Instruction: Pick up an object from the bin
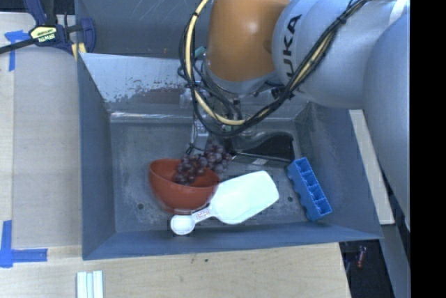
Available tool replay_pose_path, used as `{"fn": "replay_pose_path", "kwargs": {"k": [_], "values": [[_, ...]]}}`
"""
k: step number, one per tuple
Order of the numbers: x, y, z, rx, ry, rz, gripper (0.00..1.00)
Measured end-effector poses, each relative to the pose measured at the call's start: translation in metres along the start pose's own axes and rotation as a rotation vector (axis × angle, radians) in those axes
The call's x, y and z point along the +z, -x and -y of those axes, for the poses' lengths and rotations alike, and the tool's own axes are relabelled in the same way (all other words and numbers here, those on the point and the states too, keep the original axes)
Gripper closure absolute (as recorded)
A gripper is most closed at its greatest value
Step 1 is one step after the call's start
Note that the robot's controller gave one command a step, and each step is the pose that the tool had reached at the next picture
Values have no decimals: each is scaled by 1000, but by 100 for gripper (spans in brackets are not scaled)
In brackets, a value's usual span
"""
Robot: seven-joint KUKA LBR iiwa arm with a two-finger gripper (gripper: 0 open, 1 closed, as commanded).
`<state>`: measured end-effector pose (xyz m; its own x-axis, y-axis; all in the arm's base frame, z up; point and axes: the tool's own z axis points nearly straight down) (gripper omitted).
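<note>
Toward the bin's [94, 150] front edge the hand [202, 142] (spread? cannot tell) hangs over purple grapes [198, 164] in a red bowl [167, 191]; best pinch mid-bunch.

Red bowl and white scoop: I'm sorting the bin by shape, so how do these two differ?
The red bowl is round and deep; the white scoop is long, with a narrow handle. A bunch of dark grapes lies over the bowl's rim; nothing lies on the scoop. Both rest on the bin floor, touching.

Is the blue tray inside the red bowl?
No, the blue tray lies to the right of the red bowl, apart from it.
</note>
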<state>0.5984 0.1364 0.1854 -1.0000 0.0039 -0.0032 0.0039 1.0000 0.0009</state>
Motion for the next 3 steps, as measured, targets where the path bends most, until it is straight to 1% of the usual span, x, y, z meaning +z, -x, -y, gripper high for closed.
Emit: {"fn": "replay_pose_path", "kwargs": {"k": [1,2,3], "values": [[0,0,0,0,0,0,0],[32,-3,-9,-205,0,4,0],[49,-4,-5,-260,0,1,0]]}}
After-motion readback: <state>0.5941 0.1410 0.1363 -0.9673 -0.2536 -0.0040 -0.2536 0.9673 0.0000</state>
